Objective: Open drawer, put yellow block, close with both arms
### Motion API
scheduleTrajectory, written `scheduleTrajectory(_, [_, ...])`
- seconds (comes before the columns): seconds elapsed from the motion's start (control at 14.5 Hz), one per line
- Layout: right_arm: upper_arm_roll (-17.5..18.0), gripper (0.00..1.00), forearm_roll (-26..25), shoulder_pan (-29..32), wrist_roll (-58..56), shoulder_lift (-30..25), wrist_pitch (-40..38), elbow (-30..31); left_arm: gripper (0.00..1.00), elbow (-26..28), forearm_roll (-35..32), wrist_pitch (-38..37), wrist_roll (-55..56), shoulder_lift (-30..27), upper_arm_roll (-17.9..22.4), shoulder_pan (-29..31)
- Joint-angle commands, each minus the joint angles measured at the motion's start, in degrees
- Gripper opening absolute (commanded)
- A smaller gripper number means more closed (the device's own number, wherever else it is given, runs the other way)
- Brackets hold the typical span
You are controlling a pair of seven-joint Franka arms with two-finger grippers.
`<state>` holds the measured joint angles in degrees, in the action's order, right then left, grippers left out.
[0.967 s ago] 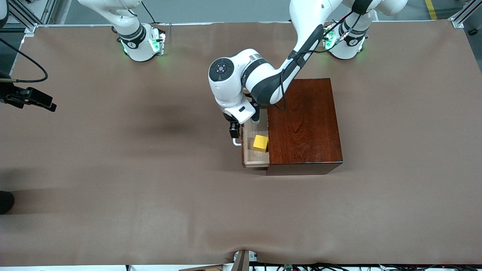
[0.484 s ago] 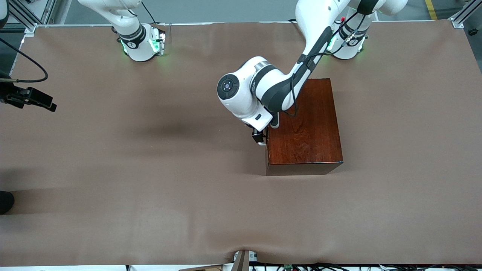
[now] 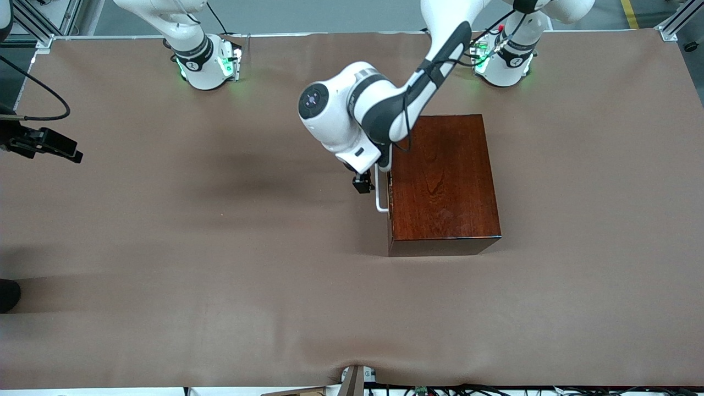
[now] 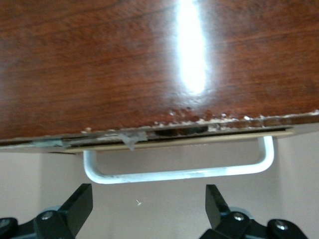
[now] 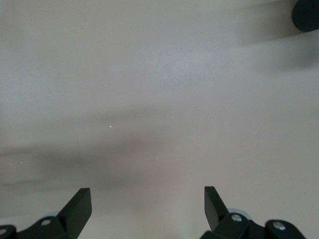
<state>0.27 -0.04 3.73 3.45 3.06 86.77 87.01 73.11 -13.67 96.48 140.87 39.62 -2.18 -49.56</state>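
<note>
The dark mahogany box [image 3: 443, 176] stands toward the left arm's end of the table. Its drawer is shut, and the white U-shaped handle [image 3: 380, 198] sticks out toward the right arm's end. My left gripper [image 3: 363, 184] hovers just off the handle, open and empty. In the left wrist view the handle [image 4: 179, 174] lies just past my open left gripper [image 4: 149, 209], under the glossy box top [image 4: 124, 64]. The yellow block is hidden. My right gripper [image 5: 148, 209] is open and empty over bare table; the right arm waits.
The brown table cover [image 3: 220, 247] spreads wide around the box. My black right gripper with its cable [image 3: 44, 146] hangs high at the table's edge at the right arm's end. A dark round thing [image 5: 306, 15] shows at the right wrist view's edge.
A second ago the drawer stood open with the yellow block in it. My left gripper pushed it shut, then drew back off the handle toward the right arm's end.
</note>
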Motion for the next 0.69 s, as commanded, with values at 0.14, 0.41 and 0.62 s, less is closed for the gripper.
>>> scheduleTrajectory(0.14, [1.1,1.0,0.1,1.2,-0.3,-1.7,0.7,1.8,1.0,-0.1,-1.3,-1.8,-0.4,-3.6,2.3,0.4])
scheduleTrajectory(0.41, [1.1,1.0,0.1,1.2,-0.3,-1.7,0.7,1.8,1.0,0.1,-0.2,-1.8,-11.9,-10.6,7.0,3.7])
scheduleTrajectory(0.62, [1.1,1.0,0.1,1.2,-0.3,-1.7,0.7,1.8,1.0,0.5,4.8,-1.7,-23.5,-16.0,7.1,13.5])
